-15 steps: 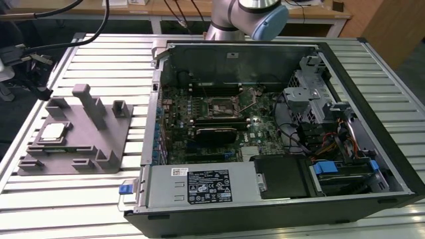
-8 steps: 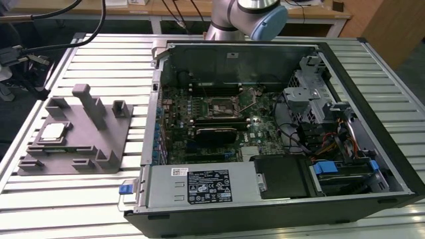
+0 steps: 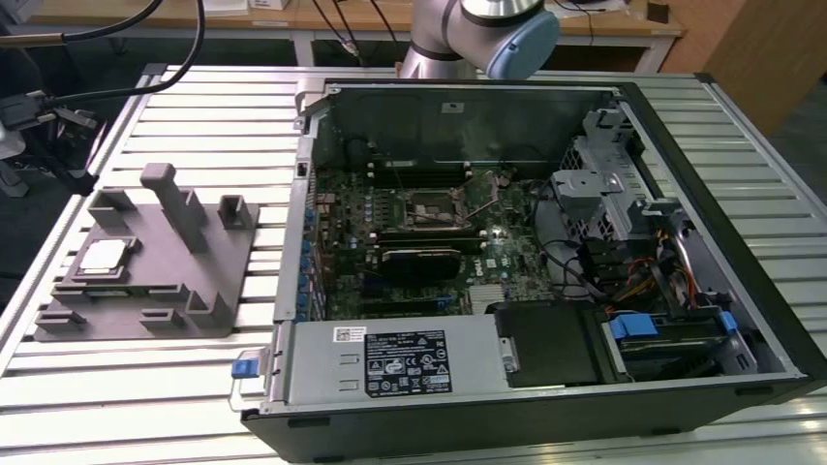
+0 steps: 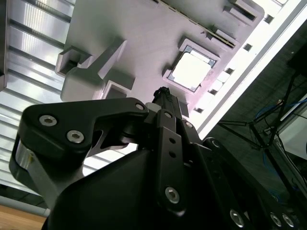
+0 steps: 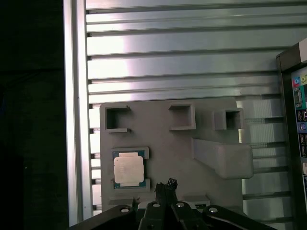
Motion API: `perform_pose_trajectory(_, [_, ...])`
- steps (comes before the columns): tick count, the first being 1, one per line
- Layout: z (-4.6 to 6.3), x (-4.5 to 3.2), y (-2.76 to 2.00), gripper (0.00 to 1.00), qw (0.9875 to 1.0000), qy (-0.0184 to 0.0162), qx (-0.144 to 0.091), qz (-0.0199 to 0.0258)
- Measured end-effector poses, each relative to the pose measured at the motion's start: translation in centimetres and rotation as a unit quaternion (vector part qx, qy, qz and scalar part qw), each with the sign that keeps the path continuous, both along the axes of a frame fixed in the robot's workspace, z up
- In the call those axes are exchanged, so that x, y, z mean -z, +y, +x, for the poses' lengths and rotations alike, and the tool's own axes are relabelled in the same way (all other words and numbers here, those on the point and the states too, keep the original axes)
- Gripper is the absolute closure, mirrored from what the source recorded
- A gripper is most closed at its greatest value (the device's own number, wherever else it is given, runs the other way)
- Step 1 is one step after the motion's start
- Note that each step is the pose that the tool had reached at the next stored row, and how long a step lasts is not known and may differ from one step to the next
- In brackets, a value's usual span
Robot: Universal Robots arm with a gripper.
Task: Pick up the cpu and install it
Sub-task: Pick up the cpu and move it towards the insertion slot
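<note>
The cpu (image 3: 104,257) is a small square chip with a pale silver top. It lies flat in a recess of the grey holder block (image 3: 230,266) on the table, at the exterior view's left. Both wrist views look down on the cpu (image 5: 128,170) (image 4: 191,72) from well above. My gripper (image 5: 165,184) hangs high over the block, its black fingertips pressed together with nothing between them, just beside the chip and apart from it. From the side, the gripper (image 4: 162,92) tip points toward the block (image 4: 144,38).
An open computer case (image 3: 723,194) lies on the ribbed metal table (image 3: 194,107), its motherboard socket (image 3: 427,205) facing up. The holder block carries upright posts (image 3: 174,199). The table's edge rail (image 5: 76,120) runs beside the block, with dark floor beyond it.
</note>
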State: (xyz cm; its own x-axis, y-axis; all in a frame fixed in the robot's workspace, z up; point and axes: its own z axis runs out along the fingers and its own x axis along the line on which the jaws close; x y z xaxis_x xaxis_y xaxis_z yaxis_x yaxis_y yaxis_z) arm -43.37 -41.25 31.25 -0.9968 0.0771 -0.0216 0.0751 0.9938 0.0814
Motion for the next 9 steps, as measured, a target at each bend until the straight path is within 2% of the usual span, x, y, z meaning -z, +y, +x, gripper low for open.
perform_pose_trajectory(9, [0.0,0.02,0.0,0.89,1.0,0.0,0.0,0.0])
